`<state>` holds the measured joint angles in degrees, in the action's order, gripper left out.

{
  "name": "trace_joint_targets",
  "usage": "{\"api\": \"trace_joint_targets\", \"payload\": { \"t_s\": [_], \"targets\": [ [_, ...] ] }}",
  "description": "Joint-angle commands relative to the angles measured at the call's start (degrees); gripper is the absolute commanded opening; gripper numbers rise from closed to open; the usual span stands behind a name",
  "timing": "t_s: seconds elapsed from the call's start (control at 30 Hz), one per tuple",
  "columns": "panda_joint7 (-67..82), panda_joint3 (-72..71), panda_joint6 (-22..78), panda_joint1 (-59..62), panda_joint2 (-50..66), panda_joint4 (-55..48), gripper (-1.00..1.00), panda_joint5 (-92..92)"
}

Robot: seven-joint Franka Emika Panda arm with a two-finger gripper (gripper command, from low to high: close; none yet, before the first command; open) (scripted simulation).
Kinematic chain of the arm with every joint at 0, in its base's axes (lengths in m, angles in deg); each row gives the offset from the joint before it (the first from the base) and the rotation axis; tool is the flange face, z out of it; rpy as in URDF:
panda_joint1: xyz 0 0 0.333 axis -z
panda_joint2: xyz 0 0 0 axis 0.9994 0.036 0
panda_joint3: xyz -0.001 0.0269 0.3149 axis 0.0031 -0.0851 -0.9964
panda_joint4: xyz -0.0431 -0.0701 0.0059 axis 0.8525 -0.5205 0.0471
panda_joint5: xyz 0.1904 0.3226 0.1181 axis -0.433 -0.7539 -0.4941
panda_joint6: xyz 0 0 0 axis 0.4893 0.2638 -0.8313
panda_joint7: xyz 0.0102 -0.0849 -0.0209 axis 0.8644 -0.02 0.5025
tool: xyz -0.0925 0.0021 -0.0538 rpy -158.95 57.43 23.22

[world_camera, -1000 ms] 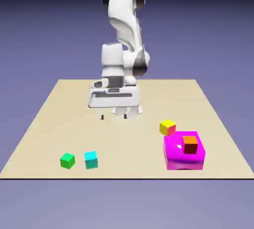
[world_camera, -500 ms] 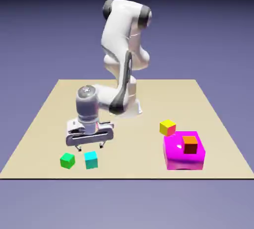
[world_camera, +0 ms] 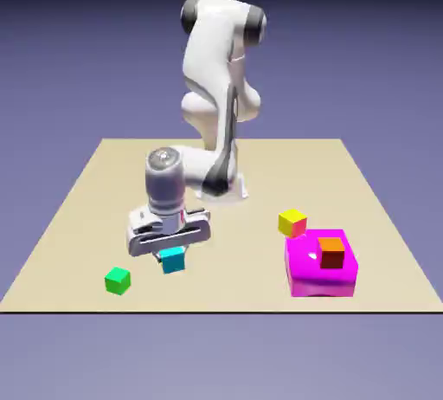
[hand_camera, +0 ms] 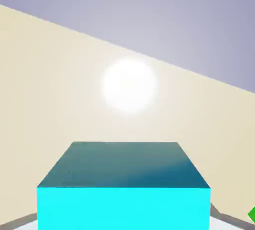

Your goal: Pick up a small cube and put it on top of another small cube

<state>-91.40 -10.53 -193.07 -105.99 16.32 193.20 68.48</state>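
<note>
Since a moment ago, the gripper has come off the open table and clamped onto the cyan cube, which has shifted toward the exterior view's right, away from the green cube.

Its fingers are pinched on the cyan cube, which hangs just under the hand near the table's front edge; whether it is clear of the surface I cannot tell. In the hand view that cube fills the bottom between the fingertips, with a sliver of green at the lower right corner. Well off to the exterior view's right sit a yellow cube and a magenta block with an orange cube on top.
</note>
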Motion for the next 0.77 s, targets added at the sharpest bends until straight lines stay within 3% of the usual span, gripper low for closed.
{"api": "trace_joint_targets", "payload": {
  "t_s": [0.0,0.4,0.6,0.63,0.73],
  "targets": [
    [-0.14,-1.71,1.1,-1.04,-2.08,0.7,-1.0,1.17],
    [-0.9,-21.64,14.29,-12.95,-26.12,8.81,-1.0,13.52],
    [-1.72,-21.21,2.38,-12.45,-18.62,13.21,-1.0,14.7],
    [-1.72,-21.21,2.38,-12.45,-18.62,13.21,1.0,14.7],
    [-1.38,-21.39,7.36,-12.66,-21.75,11.37,1.0,14.21]
  ]
}}
